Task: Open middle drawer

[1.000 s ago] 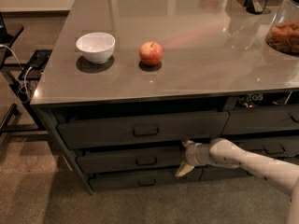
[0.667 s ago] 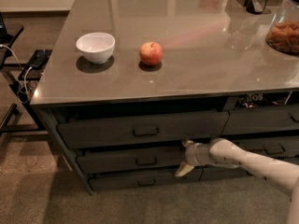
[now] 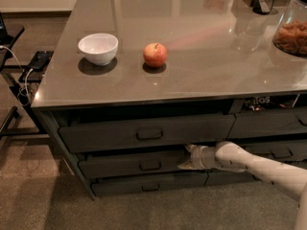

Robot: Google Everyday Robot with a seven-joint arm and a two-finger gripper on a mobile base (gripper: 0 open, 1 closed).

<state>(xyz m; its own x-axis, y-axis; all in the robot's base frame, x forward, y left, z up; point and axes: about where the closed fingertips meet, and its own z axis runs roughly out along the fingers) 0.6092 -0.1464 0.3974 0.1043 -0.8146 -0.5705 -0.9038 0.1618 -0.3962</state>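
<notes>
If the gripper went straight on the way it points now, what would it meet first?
Most likely the middle drawer, at the end of its front nearest the gripper, which sits beside it; depth is unclear.

Countertop (image 3: 201,75): bowl (image 3: 98,48) on the left, apple (image 3: 155,55) near it on the right, jar (image 3: 292,30) at the far right edge.
Middle drawer (image 3: 129,164): under the top drawer (image 3: 144,134), over the bottom drawer (image 3: 148,183).
Gripper (image 3: 188,157): at the right end of the middle drawer.
</notes>
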